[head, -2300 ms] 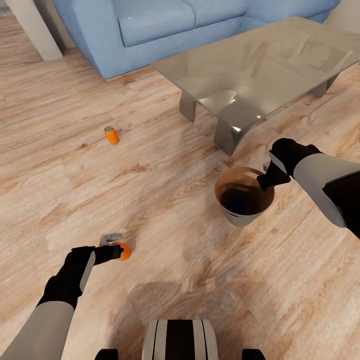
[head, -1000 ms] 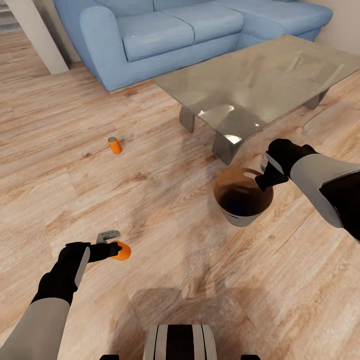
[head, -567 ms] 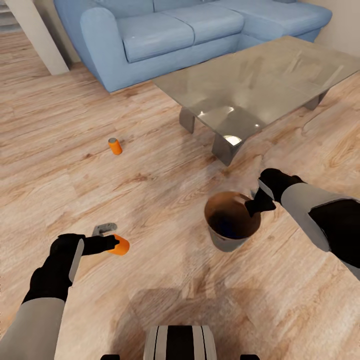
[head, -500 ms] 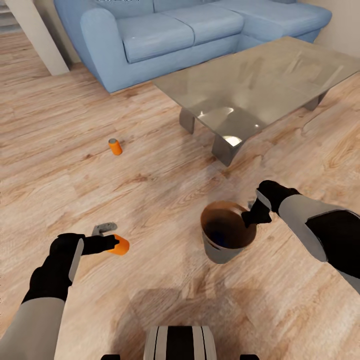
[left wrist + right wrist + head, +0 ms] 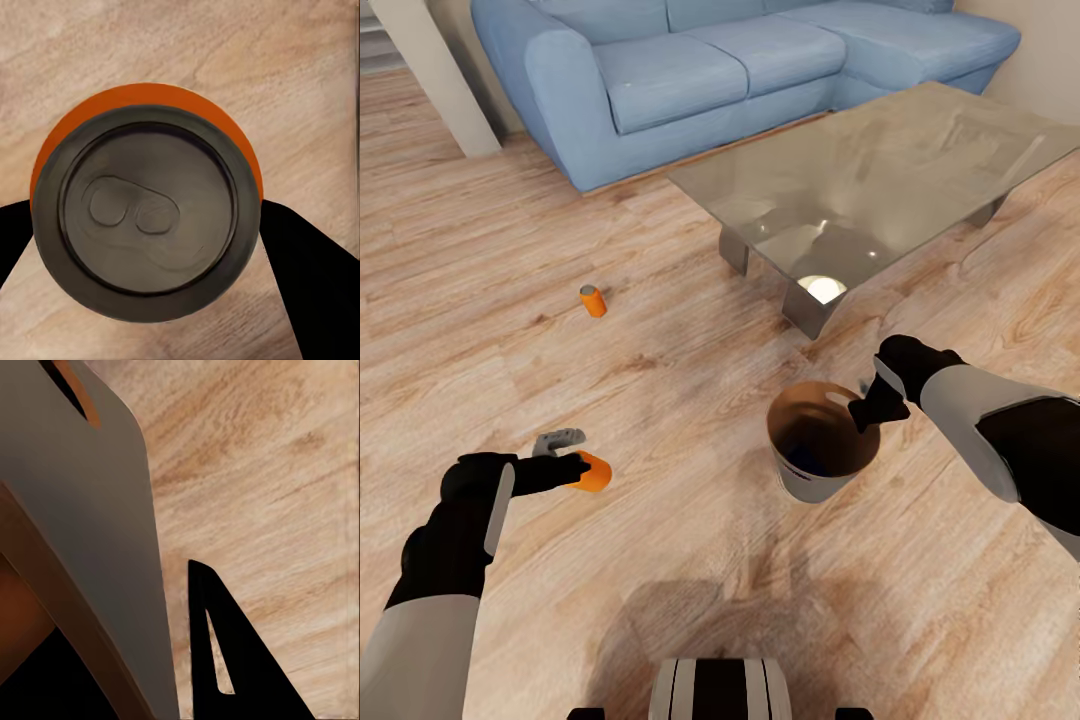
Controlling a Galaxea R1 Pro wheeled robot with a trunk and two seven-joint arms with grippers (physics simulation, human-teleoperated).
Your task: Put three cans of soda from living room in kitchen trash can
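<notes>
My left gripper (image 5: 582, 470) is shut on an orange can of soda (image 5: 596, 472), held low over the wood floor at the left. In the left wrist view the can's grey top (image 5: 146, 217) sits between two black fingers (image 5: 311, 289). A second can of soda (image 5: 593, 300) stands on the floor farther off. My right gripper (image 5: 866, 407) is shut on the rim of the tash can (image 5: 815, 482), pale grey outside and brown inside, which hangs tilted. In the right wrist view the bin's grey wall (image 5: 90, 510) stands beside one black finger (image 5: 251, 694).
This is the living room. A glass coffee table (image 5: 880, 170) on metal legs stands just beyond the bin. A blue corner sofa (image 5: 690, 70) runs along the back. A pale pillar (image 5: 435, 80) rises at the far left. Wood floor (image 5: 690, 560) spreads between both arms.
Over the last second my right gripper has drawn the bin closer to me, then raised it slightly. My left gripper, still holding its can, has shifted a little left. The view also shifted.
</notes>
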